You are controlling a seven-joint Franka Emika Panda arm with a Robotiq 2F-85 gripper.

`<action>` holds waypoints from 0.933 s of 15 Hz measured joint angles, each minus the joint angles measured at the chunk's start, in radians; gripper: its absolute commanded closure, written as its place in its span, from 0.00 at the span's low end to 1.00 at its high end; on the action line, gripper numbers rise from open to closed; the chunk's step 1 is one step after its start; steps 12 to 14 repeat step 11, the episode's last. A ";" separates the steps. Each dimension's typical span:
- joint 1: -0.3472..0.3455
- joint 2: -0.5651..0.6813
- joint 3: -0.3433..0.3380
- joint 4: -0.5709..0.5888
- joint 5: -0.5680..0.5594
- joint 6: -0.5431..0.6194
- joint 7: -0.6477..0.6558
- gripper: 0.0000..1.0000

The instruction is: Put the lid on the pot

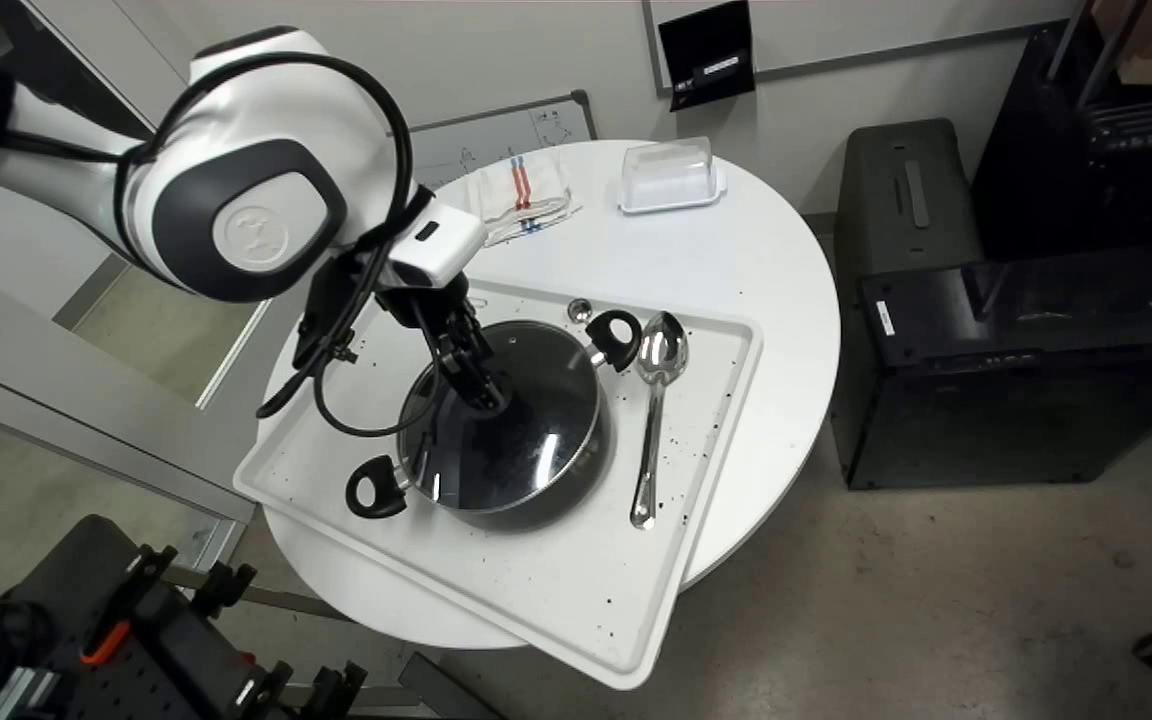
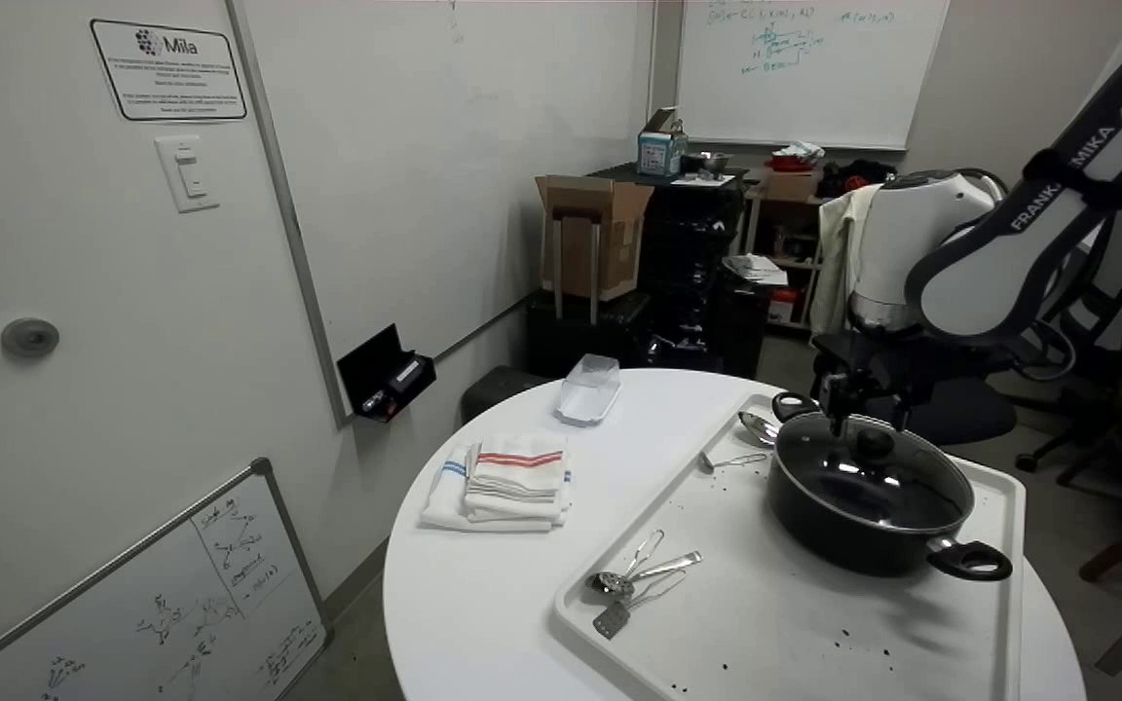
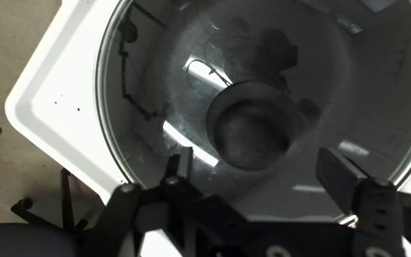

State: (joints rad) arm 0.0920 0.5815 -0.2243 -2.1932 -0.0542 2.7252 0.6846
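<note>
The clear glass lid (image 1: 546,400) with a metal rim lies on the black pot (image 2: 839,535), covering its opening. Its rim appears level with the pot's rim in both exterior views. The lid (image 2: 819,462) has a dark round centre knob (image 2: 875,445). In the wrist view the knob (image 3: 253,134) lies ahead of and between the two fingertips. My gripper (image 3: 256,155) is open, with a wide gap and nothing between its fingers. In an exterior view the gripper (image 2: 870,419) hangs just above the lid, apart from the knob. The pot's interior shows only dimly through the glass.
The pot stands on a white tray (image 1: 556,620) on a round white table (image 2: 483,594). A large silver spoon (image 1: 650,430) lies beside the pot. Several small utensils (image 2: 624,584) lie at the tray's corner. Folded towels (image 2: 512,487) and a clear-lidded butter dish (image 1: 671,180) stand off the tray.
</note>
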 measured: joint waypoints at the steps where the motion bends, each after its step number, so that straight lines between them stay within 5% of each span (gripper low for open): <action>1: 0.000 -0.001 0.000 -0.001 0.000 0.006 0.000 0.00; 14: 0.006 -0.079 0.004 -0.074 0.000 0.038 -0.031 0.00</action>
